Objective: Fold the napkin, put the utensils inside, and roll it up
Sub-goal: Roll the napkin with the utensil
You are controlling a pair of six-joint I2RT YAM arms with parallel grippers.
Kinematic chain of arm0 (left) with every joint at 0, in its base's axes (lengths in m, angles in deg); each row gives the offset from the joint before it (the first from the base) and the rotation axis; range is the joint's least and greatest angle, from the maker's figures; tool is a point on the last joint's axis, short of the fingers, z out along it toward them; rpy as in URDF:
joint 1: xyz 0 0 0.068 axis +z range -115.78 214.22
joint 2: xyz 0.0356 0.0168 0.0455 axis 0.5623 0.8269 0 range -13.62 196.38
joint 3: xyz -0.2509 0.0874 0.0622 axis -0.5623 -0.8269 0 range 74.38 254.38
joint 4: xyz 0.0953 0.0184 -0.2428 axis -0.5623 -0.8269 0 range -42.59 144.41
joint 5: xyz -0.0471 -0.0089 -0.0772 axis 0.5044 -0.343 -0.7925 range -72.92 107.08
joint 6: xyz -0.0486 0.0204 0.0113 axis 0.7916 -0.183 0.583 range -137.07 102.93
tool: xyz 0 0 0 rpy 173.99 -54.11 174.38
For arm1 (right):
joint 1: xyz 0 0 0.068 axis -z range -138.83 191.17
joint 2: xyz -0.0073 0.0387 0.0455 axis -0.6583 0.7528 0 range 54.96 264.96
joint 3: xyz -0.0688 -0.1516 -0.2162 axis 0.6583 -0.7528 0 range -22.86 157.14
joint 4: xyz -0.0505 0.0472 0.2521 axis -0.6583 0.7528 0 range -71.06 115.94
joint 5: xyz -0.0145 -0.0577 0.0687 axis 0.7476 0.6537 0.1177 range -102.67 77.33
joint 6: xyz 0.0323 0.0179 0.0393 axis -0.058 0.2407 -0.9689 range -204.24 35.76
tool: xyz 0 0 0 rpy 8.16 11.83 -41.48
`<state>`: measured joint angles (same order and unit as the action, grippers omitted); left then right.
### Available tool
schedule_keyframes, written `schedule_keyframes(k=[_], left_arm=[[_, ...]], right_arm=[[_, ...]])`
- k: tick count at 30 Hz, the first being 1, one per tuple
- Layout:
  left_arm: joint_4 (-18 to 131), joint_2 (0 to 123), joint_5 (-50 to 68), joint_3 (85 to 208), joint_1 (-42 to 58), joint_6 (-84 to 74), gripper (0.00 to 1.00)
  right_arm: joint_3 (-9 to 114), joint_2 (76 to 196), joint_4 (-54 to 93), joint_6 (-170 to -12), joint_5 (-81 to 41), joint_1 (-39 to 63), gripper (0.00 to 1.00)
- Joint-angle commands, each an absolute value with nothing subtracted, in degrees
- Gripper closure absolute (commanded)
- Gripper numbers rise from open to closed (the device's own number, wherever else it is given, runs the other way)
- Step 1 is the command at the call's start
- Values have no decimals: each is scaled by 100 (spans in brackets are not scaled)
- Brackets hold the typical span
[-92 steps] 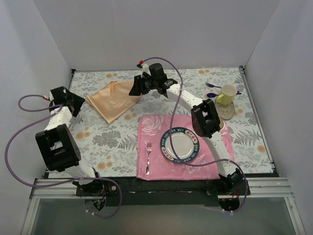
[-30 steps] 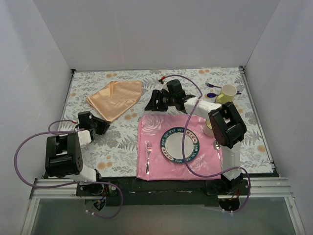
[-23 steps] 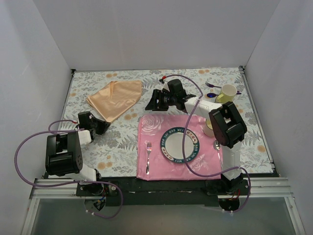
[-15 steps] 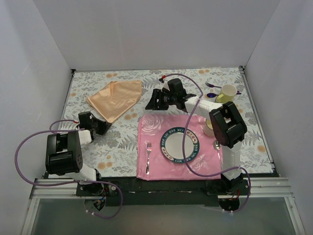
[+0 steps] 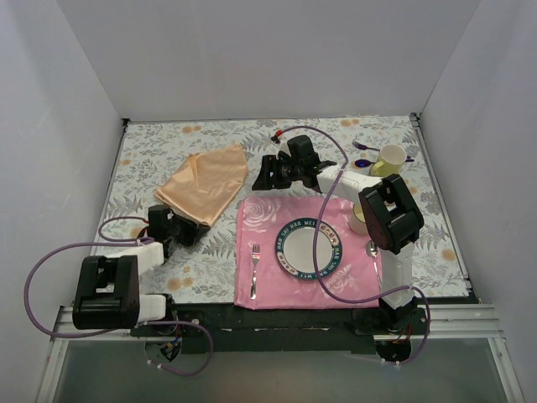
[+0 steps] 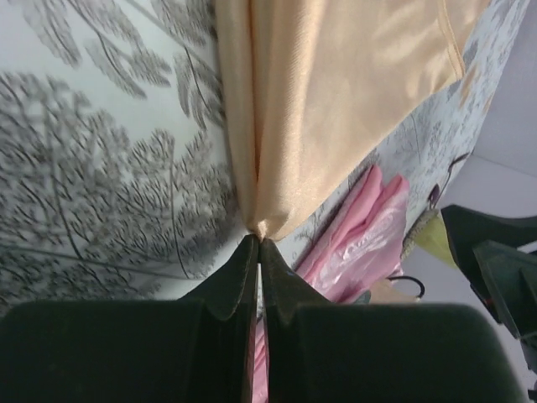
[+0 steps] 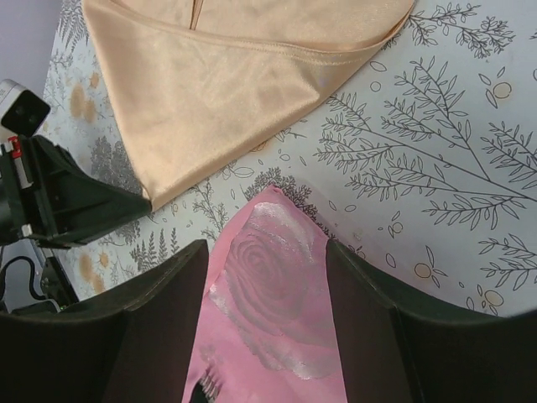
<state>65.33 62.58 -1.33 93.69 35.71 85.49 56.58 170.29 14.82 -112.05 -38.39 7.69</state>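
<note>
The napkin (image 5: 201, 183) has just been caught and shifted. A second ago the left fingers (image 6: 252, 262) stood partly open at its near corner. Now they are pressed together on that corner, with the satin gathered into a crease right at their tips and fanning out beyond them. With the pinch, the whole cloth has slid a little toward the arm bases and toward the pink mat (image 5: 262, 220). Its near point now lies close beside the mat's far left corner rather than further out on the floral desk (image 5: 151, 155). I take this as the opening of the folding step: the corner is in hand and could be lifted and carried over the rest of the cloth. The napkin looks loosely doubled in places, but no neat fold is laid and nothing is rolled. The right fingers (image 5: 263, 175) have moved and opened wider. They hang wide apart and hold nothing, with the mat's corner straight below the gap between them and the napkin's edge just beyond their tips. The dark purple utensils lie by the yellow cup at the far right. A silver fork and a silver spoon lie on the mat, nearer the bases than the right fingers, beside the plate (image 5: 286, 252).
</note>
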Motion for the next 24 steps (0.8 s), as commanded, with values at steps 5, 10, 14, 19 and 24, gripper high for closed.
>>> schedule_keyframes(k=[5,10,14,19,24], left_arm=[[5855,5293,-383,9178,3009,8814,79],[4784,4572,-7,9756,3026,8243,45],[3545,4403,773,10791,3377,7505,26],[2945,4762,1103,11331,4814,7477,17],[3173,5720,566,11666,5232,7722,22]], right_arm=[[5949,16869,1849,-10122,-3658,654,33],[6370,16984,2078,-8964,-3230,312,30],[6819,17107,2552,-8024,-2525,-258,24],[7258,17308,2649,-7177,-1656,-919,20],[8040,17774,2991,-6712,-1320,-1428,20]])
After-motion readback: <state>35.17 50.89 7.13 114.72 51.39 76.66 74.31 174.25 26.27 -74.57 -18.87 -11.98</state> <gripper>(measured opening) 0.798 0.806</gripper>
